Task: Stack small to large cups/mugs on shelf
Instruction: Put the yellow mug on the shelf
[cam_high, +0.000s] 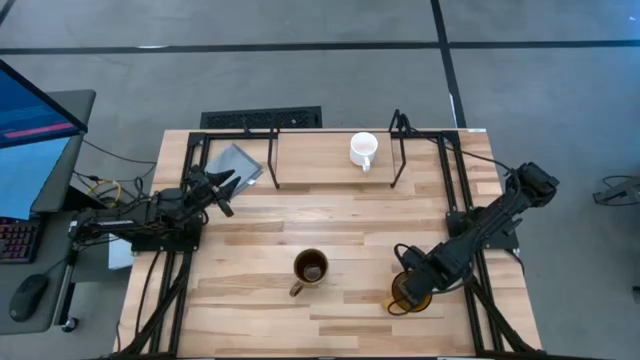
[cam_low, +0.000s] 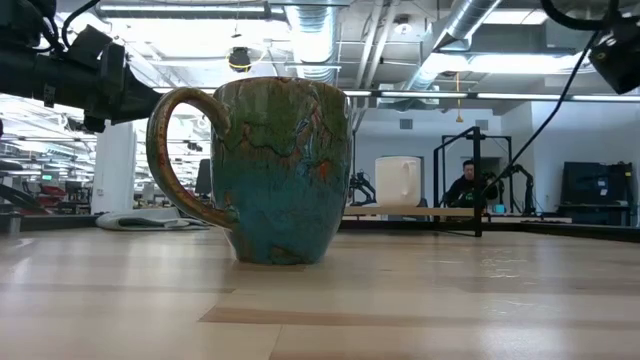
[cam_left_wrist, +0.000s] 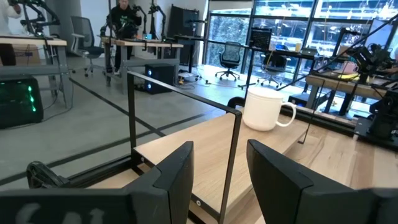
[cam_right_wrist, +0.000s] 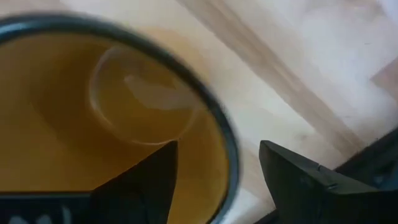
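Right claw down over the yellow-orange mug near the tabletop's front right corner, fingers spread, one finger inside the mug, the other outside its rim; not clamped. Left claw waiting at the left edge, fingers parted and holding nothing, aimed toward the shelf. Small white mug standing at the back within the shelf frame. Dark brown mug upright at front centre, well apart from both claws.

Robotics lab — exposed ducts, office chairs, workbenches.
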